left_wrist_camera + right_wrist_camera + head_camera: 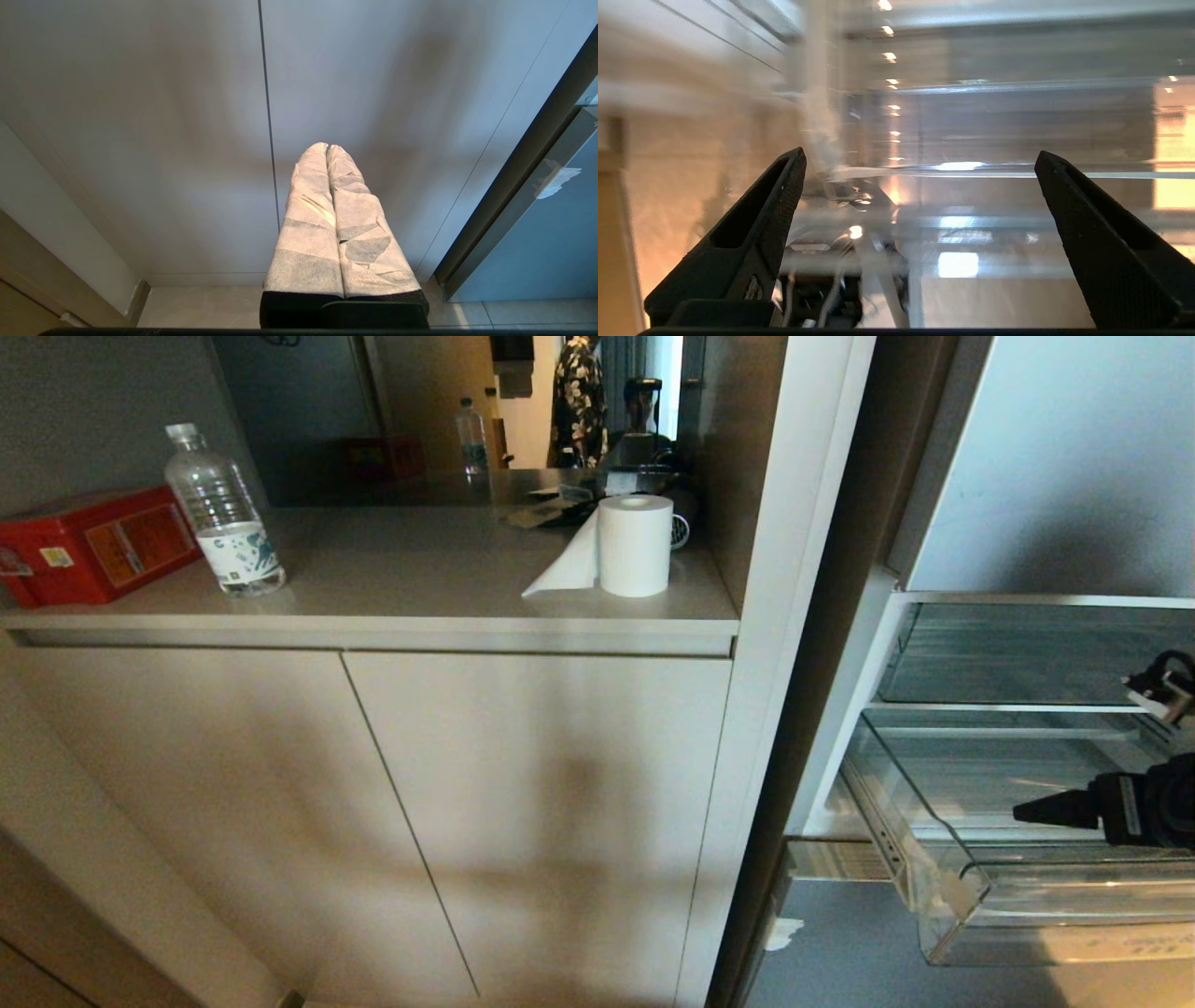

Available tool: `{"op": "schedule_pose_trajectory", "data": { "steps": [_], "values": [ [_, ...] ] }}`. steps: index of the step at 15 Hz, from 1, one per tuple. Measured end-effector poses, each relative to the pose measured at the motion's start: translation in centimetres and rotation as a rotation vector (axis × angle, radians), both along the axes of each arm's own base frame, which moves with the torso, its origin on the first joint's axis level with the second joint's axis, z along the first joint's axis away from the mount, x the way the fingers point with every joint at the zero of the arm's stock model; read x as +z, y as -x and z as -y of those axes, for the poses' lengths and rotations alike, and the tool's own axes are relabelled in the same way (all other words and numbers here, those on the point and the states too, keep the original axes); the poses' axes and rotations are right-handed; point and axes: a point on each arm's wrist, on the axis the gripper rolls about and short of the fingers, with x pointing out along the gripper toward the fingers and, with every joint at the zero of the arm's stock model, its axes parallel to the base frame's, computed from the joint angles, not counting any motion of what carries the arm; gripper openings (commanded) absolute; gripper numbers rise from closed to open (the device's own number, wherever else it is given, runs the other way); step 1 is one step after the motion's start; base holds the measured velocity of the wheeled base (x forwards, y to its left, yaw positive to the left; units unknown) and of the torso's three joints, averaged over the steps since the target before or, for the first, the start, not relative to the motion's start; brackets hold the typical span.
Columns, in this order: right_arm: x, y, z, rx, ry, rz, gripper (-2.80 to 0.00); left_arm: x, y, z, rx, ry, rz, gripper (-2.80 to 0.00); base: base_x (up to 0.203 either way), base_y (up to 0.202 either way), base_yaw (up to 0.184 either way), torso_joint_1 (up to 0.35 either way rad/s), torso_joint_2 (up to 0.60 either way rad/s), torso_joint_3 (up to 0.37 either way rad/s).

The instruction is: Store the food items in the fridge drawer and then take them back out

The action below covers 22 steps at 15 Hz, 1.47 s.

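Right gripper (920, 163), jaws spread wide and grasping nothing, is hanging tilted downward over the fridge drawer (962, 905), its dark fingers (1050, 809) pointing across the drawer's open top, just inside the clear front lip. Left gripper (327, 148), wrapped in pale tape and clenched, is sitting parked before the cabinet doors (373, 803), well apart from the drawer.

Largest to smallest, all placed from the drawer: the fridge (1074, 476) is enclosing it; the desk (420, 588) is lying up and away to its side, carrying a paper roll (635, 543), a red box (93, 546) and a water bottle (222, 513).

The food items are showing in no view; the drawer's visible ribbed floor is looking bare, and the part beyond the head view's edge is hidden, so their place cannot be told.

Judged step: reaching into the drawer. Doing it well is likely calling for keeping the fingers clear of the transparent lip, locating a piece first, then descending straight with jaws straddling it, closing gently since a roundish piece may roll.
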Motion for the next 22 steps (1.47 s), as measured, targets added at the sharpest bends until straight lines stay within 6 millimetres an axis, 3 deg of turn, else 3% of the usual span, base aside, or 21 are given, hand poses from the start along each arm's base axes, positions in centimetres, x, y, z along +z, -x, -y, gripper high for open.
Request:
{"op": "schedule_pose_trajectory", "data": {
  "steps": [2, 6, 10, 11, 15, 18, 22],
  "values": [
    [1.4, 2.3, -0.5, 0.006, 0.001, 0.073, 0.0, 0.0, 0.0, 0.0, 0.0, 0.0, 0.0, -2.8, 0.0, 0.0, 0.0, 0.0, 0.0, 0.0],
    [3.6, 8.8, -2.0, 0.007, 0.036, 0.251, 0.0, 0.0, 0.0, 0.0, 0.0, 0.0, 0.0, -2.8, 0.0, 0.0, 0.0, 0.0, 0.0, 0.0],
    [2.5, 15.9, -3.7, 0.002, 0.077, 0.409, 0.0, 0.0, 0.0, 0.0, 0.0, 0.0, 0.0, -2.8, 0.0, 0.0, 0.0, 0.0, 0.0, 0.0],
    [2.0, 17.2, -3.9, -0.007, 0.09, 0.438, -2.8, 0.0, 0.0, 0.0, 0.0, 0.0, 0.0, -2.8, 0.0, 0.0, 0.0, 0.0, 0.0, 0.0],
    [-0.7, 21.0, -4.7, -0.034, 0.122, 0.523, -2.8, 0.0, 0.0, 0.0, 0.0, 0.0, 0.0, -2.8, 0.0, 0.0, 0.0, 0.0, 0.0, 0.0],
    [-2.1, 22.0, -4.8, -0.037, 0.078, 0.555, -2.8, 0.0, 0.0, 0.0, 0.0, 0.0, 0.0, -2.8, 0.0, 0.0, 0.0, 0.0, 0.0, 0.0],
    [-5.8, 22.3, -4.6, -0.012, 0.115, 0.642, -2.8, 0.0, 0.0, 0.0, 0.0, 0.0, 0.0, -2.8, 0.0, 0.0, 0.0, 0.0, 0.0, 0.0]
  ]
}}
